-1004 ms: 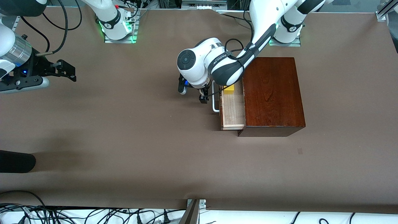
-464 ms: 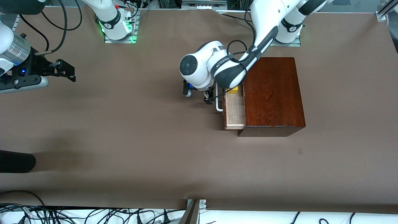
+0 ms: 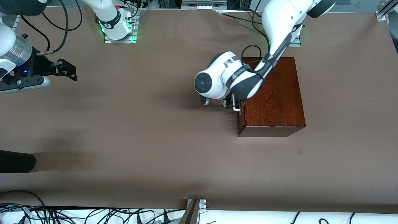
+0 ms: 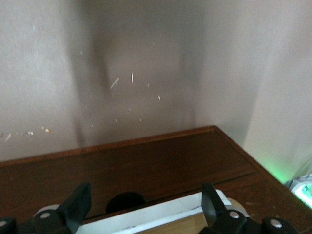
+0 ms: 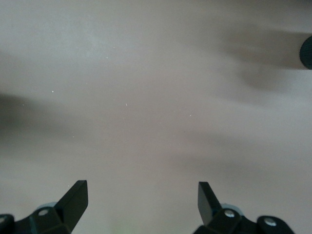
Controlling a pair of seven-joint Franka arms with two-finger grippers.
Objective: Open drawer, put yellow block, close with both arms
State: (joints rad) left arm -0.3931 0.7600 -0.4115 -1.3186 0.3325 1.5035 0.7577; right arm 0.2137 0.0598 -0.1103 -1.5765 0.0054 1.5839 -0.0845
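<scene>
The dark reddish-brown wooden box (image 3: 273, 93) stands toward the left arm's end of the table. Its drawer (image 3: 239, 119) is pushed in, front flush with the box; no pale interior shows. The yellow block is hidden. My left gripper (image 3: 231, 104) is low at the drawer front, against the white handle (image 3: 235, 107). In the left wrist view the left gripper (image 4: 144, 207) is open, its fingers (image 4: 78, 207) spread wide to either side of the handle (image 4: 161, 213), with the drawer front (image 4: 146, 156) just past it. My right gripper (image 3: 67, 71) waits open and empty over bare table, also seen in its wrist view (image 5: 141, 200).
A dark rounded object (image 3: 15, 161) lies at the table's edge at the right arm's end, nearer the front camera. Cables (image 3: 93, 214) run along the near edge. Brown table cover (image 3: 140, 130) spreads around the box.
The left arm has moved toward the box with the handle, and the drawer has slid fully in. The yellow block and pale interior have gone out of sight. The right arm has barely moved.
</scene>
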